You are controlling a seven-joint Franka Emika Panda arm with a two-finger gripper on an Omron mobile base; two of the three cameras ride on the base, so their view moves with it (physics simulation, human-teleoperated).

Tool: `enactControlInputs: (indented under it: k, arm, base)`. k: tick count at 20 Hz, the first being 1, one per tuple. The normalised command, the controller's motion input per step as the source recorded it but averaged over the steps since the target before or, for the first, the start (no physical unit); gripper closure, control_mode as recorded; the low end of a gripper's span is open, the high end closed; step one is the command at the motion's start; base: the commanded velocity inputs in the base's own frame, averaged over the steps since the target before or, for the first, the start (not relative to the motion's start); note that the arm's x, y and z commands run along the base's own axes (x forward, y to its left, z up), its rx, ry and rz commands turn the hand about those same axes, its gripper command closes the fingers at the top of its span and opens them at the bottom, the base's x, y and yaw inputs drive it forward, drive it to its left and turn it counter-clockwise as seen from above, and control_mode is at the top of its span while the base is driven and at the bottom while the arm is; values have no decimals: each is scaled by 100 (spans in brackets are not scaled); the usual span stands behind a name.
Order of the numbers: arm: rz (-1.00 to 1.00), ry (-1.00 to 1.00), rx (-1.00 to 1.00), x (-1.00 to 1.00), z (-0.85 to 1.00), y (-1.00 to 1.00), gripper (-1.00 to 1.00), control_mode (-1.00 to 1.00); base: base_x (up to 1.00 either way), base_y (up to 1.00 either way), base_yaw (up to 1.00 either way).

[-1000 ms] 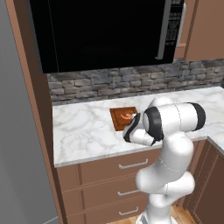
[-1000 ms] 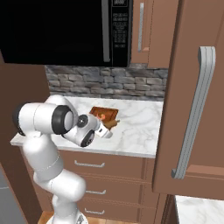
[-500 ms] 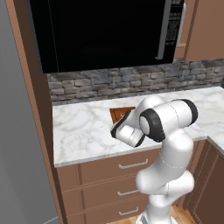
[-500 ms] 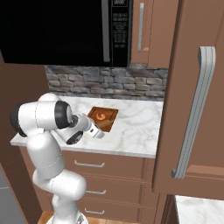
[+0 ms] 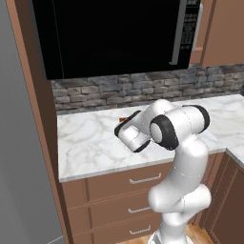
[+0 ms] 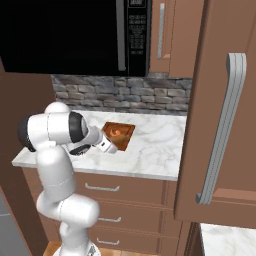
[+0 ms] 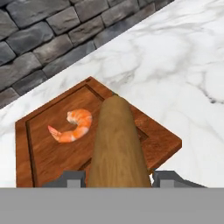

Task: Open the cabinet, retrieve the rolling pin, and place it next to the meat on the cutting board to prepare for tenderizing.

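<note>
In the hand view the tool [image 7: 117,178] is clenched on the rolling pin [image 7: 117,144], whose long axis points away toward 12 o'clock, over the cutting board [image 7: 157,138]. A shrimp [image 7: 72,127] lies at 8 o'clock of its tip. Farther, the marble tabletop [image 7: 175,57] meets a stone wall [image 7: 39,35].

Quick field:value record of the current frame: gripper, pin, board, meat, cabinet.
gripper: shut on rolling pin, above the near edge of the cutting board
rolling pin: held between the fingers, pointing out over the board, not yet set down
cutting board: flat on the marble counter, near the stone backsplash
meat: one orange shrimp on the board, beside the pin's tip
cabinet: door swung open at right in the right base view
</note>
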Motion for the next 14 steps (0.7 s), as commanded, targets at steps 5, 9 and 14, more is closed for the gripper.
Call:
enactControlInputs:
  k: [5,9,14]
  arm:
    - [0,0,0,17,0,0,-100,-100]
    - [0,0,0,12,-1,0,-100,-100]
    - [0,-1,0,2,-2,0,-100,-100]
  base:
    - [0,0,0]
    - [0,0,0]
    - [0,0,0]
